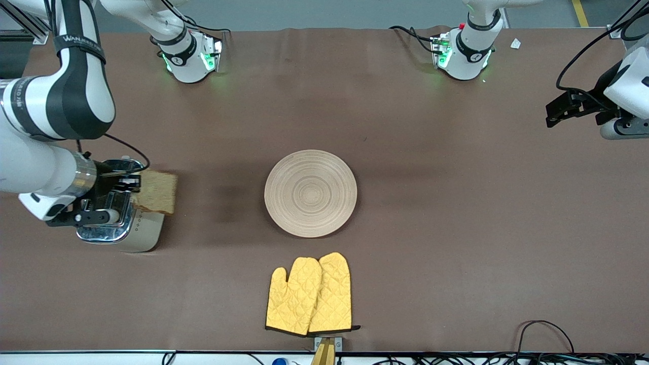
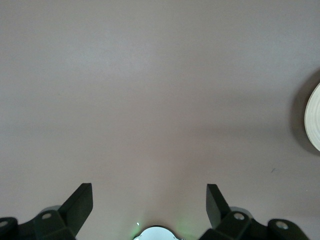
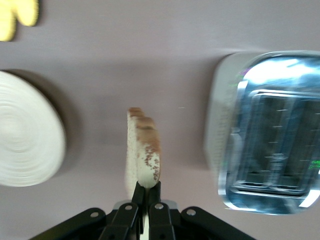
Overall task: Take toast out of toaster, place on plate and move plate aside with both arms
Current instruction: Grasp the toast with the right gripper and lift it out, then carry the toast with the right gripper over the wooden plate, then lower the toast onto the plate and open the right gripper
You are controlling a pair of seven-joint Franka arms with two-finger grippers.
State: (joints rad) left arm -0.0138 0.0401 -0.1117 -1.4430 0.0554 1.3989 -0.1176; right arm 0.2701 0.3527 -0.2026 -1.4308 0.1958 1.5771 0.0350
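My right gripper (image 1: 133, 195) is shut on the toast (image 1: 158, 191), a speckled light brown slice, and holds it in the air just beside the top of the toaster (image 1: 119, 223), on the plate's side. In the right wrist view the toast (image 3: 144, 150) stands edge-on between the fingers (image 3: 148, 192). The round pale plate (image 1: 310, 193) lies in the middle of the table; it also shows in the right wrist view (image 3: 27, 135) and at the edge of the left wrist view (image 2: 314, 122). My left gripper (image 1: 557, 109) waits open and empty in the air at the left arm's end of the table.
The chrome toaster (image 3: 267, 135) stands at the right arm's end of the table. A pair of yellow oven mitts (image 1: 310, 295) lies nearer to the front camera than the plate. Brown tabletop (image 1: 456, 213) spreads between the plate and the left arm.
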